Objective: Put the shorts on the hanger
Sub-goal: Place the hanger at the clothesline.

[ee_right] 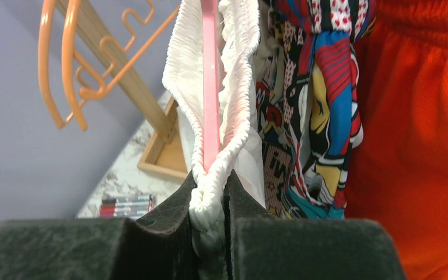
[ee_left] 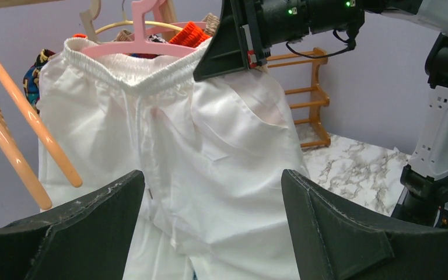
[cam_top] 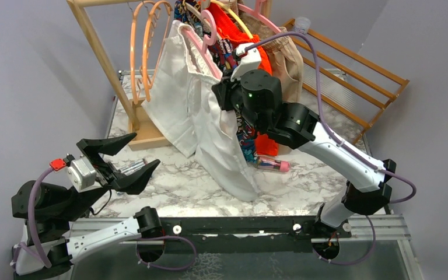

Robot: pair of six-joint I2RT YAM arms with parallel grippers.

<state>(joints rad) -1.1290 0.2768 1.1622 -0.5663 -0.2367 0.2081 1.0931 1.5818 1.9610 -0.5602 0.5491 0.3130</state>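
Two arms here, so going view by view.

Top camera: the shorts [cam_top: 210,122] hang from the right gripper on the pink hanger [cam_top: 200,42], legs drooping toward the marble surface [cam_top: 303,186] in front of the rack. The right gripper [cam_top: 226,79] is up at the waistband, close under the rack's rail. The left gripper [cam_top: 146,150] sits high, well apart from the rack's foot, spread wide and holding nothing. Orange hangers [cam_top: 146,46] dangle from the rack's left end.

Left wrist: its black fingers [ee_left: 81,233] stand wide, clear of the white fabric.

Right wrist: the fingers [ee_right: 151,239] are pinched narrow on the gathered waistband, and the hanger's pink bar runs up inside the elastic. Comic-print shorts [ee_right: 309,116] and orange-red shorts [ee_right: 420,116] hang on the rack just beside.
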